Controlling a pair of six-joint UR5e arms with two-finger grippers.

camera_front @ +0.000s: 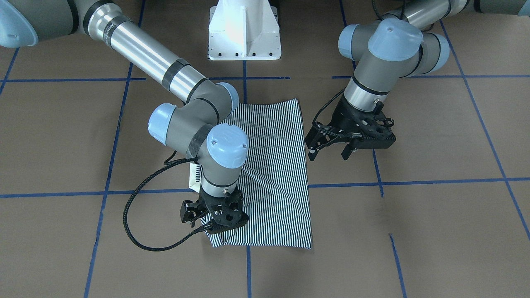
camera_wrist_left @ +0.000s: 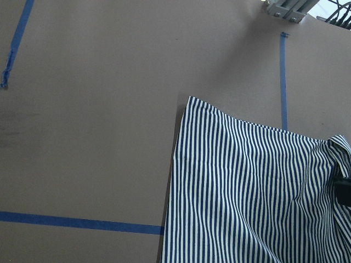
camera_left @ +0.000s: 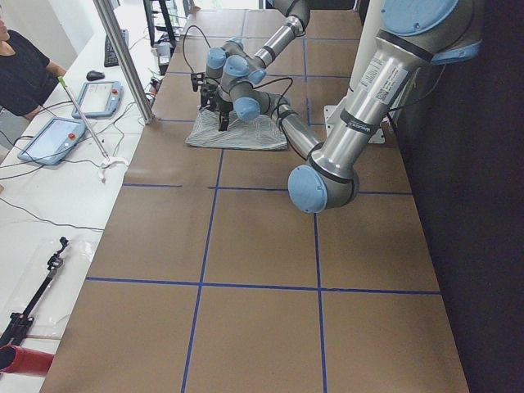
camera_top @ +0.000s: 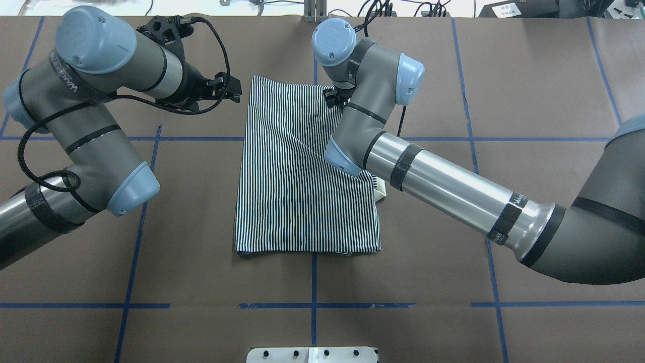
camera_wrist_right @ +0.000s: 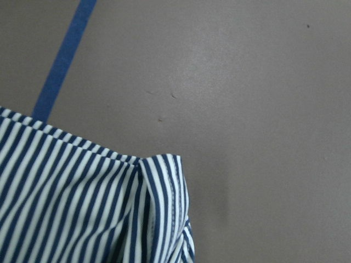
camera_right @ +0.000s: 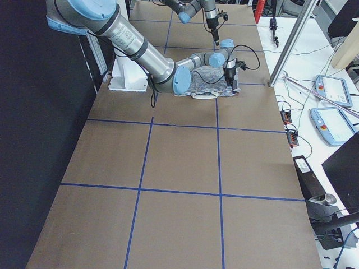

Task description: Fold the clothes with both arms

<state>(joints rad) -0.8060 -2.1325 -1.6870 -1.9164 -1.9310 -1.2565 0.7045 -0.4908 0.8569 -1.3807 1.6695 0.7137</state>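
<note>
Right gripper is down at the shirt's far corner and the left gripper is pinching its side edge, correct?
Not quite. The left gripper hovers open beside the shirt, not touching it; the front-facing view shows this. The right gripper is at the corner.

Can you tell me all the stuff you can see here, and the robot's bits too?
Shirt: one, navy-and-white stripes, folded flat mid-table; its cream collar peeks out at one edge.
Table: one, brown, crossed by blue tape lines.
Pedestal base: one, white, at the robot's side of the table.
Handheld screens: two, grey, on the white side bench.
Person: one, dark top, by that bench.
Arms: two, grey with light-blue caps; left arm, right arm.
Left gripper: one, black, jaws open, hovering beside the shirt, not touching it.
Right gripper: one, black, down at the shirt's corner; jaws hidden, so I cannot tell if it grips.
</note>
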